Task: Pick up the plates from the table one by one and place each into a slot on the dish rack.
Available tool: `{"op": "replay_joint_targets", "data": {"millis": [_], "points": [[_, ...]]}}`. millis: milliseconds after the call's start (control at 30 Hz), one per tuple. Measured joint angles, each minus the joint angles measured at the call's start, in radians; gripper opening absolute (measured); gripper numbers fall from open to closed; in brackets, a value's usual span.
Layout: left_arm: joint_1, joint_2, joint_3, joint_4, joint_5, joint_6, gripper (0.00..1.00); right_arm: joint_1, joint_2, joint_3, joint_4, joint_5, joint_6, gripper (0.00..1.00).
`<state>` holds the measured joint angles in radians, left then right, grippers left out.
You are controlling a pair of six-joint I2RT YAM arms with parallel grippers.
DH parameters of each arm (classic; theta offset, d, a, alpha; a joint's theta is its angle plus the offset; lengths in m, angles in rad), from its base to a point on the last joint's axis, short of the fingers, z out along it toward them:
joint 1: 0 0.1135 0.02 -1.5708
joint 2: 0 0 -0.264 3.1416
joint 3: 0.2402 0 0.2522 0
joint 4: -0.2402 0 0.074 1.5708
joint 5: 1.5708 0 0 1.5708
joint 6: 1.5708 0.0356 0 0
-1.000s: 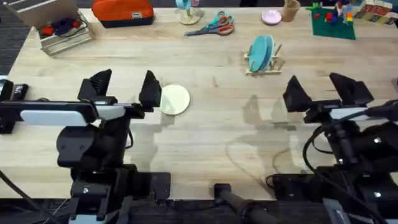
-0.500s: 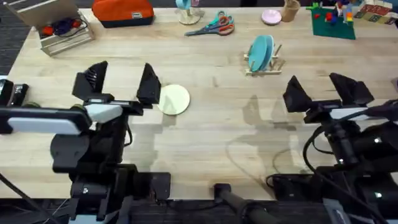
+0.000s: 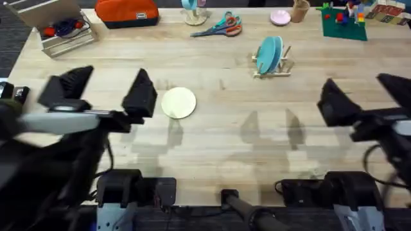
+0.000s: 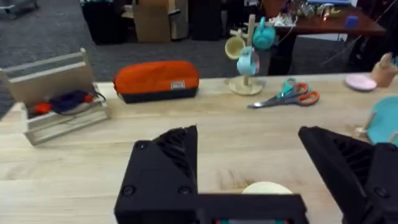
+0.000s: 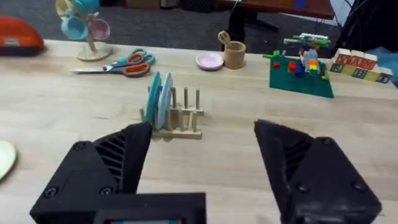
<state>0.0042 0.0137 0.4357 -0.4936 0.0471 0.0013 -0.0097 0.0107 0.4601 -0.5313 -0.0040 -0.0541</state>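
A pale cream-yellow plate (image 3: 178,102) lies flat on the table (image 3: 218,141), left of centre; its edge shows in the left wrist view (image 4: 266,187) and the right wrist view (image 5: 5,159). Two teal plates (image 3: 269,54) stand upright in the dish rack (image 3: 275,66) at the back right, also seen as plates (image 5: 159,101) in the rack (image 5: 179,121). My left gripper (image 3: 99,91) is open, just left of the cream plate and raised. My right gripper (image 3: 366,96) is open at the right, holding nothing.
Along the back edge sit a wooden caddy (image 3: 59,29), an orange pouch (image 3: 126,13), scissors (image 3: 223,27), a pink dish (image 3: 280,17), a cup (image 3: 299,11) and a green board with toy blocks (image 3: 345,24). A mug tree (image 4: 247,59) stands behind.
Both arms have risen toward the camera and look larger. The left gripper shifted left, away from the cream plate; the right gripper shifted right. The plates have not moved.
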Motion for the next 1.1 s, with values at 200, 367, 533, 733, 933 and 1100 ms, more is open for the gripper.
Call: {"op": "replay_joint_targets", "data": {"millis": [200, 367, 533, 733, 933, 1100], "points": [[0.000, 0.149, 0.242, -0.122, -0.003, 0.003, 0.993, 0.000, 0.126, 0.196, -0.047, 0.000, -0.015, 0.992], [0.000, 0.346, 0.464, -0.254, -0.006, 0.003, 0.993, 0.000, 0.306, 0.336, -0.084, 0.000, -0.028, 0.992], [0.000, 0.547, 0.684, -0.430, 0.004, 0.003, 0.993, 0.000, 0.518, 0.488, -0.206, 0.000, -0.030, 0.992], [0.000, 0.764, 0.918, -0.616, 0.013, 0.003, 0.993, 0.000, 0.745, 0.705, -0.405, 0.000, -0.032, 0.992], [0.000, 0.950, 1.095, -0.744, 0.031, 0.003, 0.993, 0.000, 0.939, 0.916, -0.600, 0.000, -0.032, 0.991], [0.000, 1.081, 1.212, -0.859, 0.053, 0.003, 0.993, 0.000, 1.079, 1.058, -0.738, 0.000, -0.032, 0.991]]}}
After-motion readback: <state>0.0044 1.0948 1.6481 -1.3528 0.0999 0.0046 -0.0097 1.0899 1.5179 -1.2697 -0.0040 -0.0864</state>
